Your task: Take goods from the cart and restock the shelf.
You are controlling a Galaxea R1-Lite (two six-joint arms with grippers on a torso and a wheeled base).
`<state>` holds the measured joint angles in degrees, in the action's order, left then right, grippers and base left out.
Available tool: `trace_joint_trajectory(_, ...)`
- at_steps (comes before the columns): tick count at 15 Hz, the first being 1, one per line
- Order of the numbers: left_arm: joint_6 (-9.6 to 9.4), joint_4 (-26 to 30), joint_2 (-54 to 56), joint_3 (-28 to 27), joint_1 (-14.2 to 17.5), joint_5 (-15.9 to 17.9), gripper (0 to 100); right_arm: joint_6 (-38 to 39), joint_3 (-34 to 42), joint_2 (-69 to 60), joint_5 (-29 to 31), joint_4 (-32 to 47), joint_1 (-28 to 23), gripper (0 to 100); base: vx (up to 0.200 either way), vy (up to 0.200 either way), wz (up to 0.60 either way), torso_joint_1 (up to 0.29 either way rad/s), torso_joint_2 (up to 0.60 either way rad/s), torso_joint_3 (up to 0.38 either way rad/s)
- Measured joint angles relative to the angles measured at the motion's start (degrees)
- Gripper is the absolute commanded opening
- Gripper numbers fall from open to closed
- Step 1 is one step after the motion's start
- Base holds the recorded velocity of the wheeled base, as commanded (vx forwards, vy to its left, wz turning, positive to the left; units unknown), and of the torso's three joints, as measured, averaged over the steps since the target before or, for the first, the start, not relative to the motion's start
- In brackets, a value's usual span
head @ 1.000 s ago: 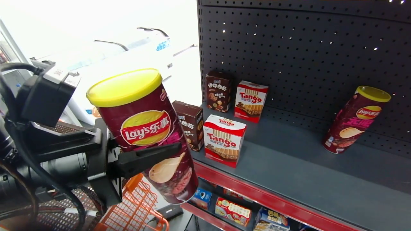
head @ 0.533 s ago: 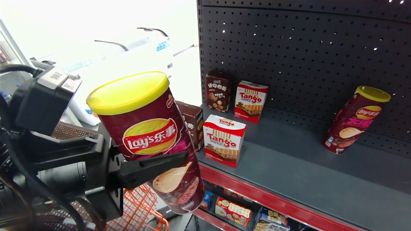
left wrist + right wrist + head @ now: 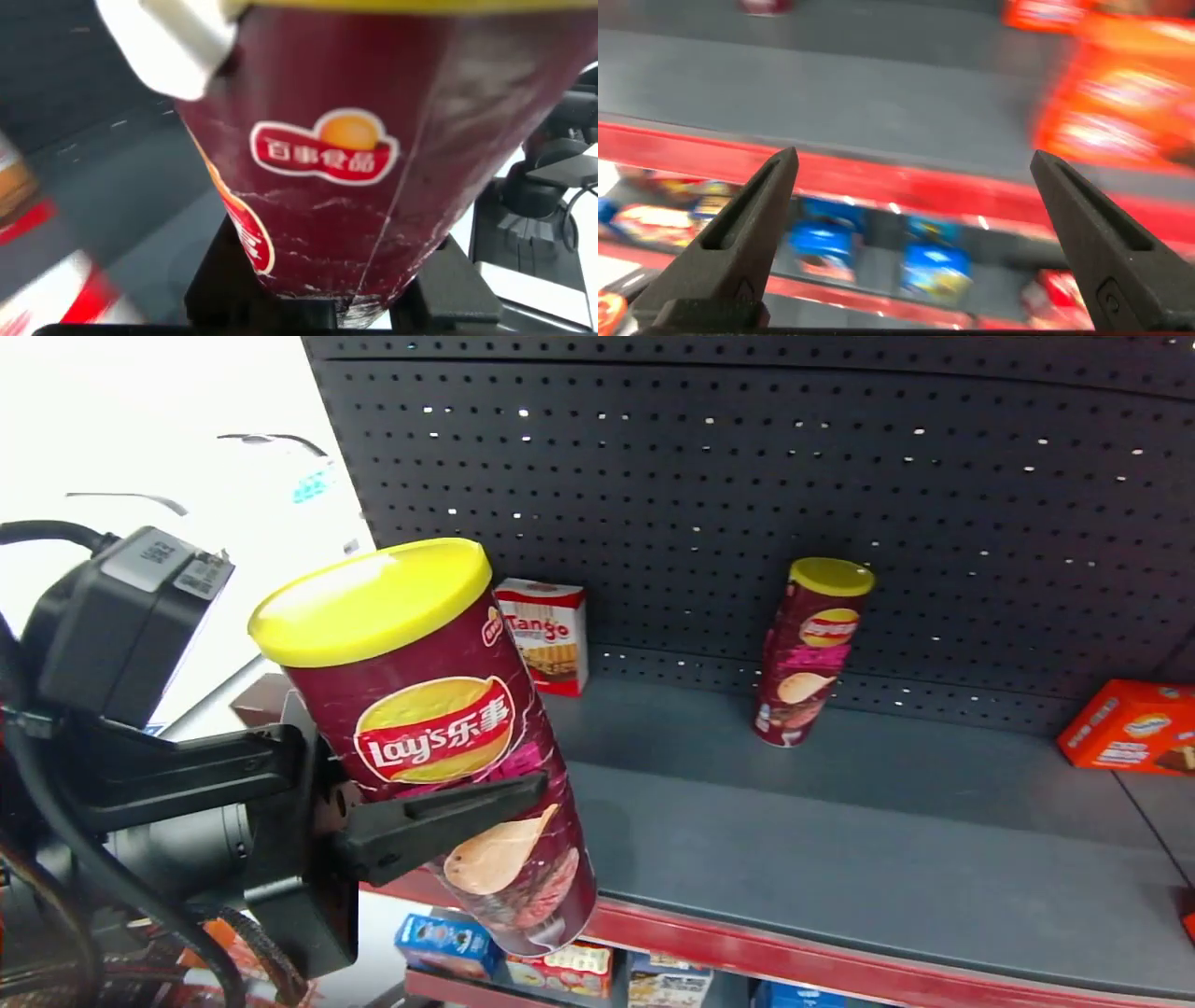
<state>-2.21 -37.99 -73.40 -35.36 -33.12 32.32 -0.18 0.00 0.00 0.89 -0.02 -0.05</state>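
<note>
We note left gripper (image 3: 411,775) clamped on tilted chip can (image 3: 420,709) before the shelf (image 3: 840,821), second can (image 3: 810,649) standing at its back, right gripper (image 3: 915,233) spread wide.

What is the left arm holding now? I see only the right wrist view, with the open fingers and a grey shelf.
Observer: The left gripper is shut on a chips can with a yellow lid, held up at the left side of the shelf.
Operator: Does any such can stand on the shelf?
Observer: Yes, a second chips can stands on the grey shelf, close to the pegboard wall at the back.
Operator: What is between the two cans?
Observer: A red and white wafer box stands at the back, apart from the second can.
</note>
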Motion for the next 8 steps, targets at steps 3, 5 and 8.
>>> trace_joint_trajectory(3, 0.00, 0.0, 0.0, 0.2, 0.0, 0.0, 0, 0.0, 0.0, 0.0, 0.0, 0.0, 0.0, 100, 0.000, 0.000, 0.00, 0.000, 0.00, 0.000)
trace_joint_trajectory(5, 0.02, -0.1, 0.0, 0.4, 0.0, 0.0, 0, 0.0, 0.0, 0.0, 0.0, 0.0, 0.1, 100, 0.000, 0.000, 0.00, 0.000, 0.00, 0.000)
trace_joint_trajectory(8, 0.02, -0.1, 0.5, 1.0, 0.1, -0.1, 0, 0.0, 0.0, 0.0, 0.0, 0.0, 0.0, 100, 0.000, 0.000, -0.40, 0.005, 0.00, 0.002)
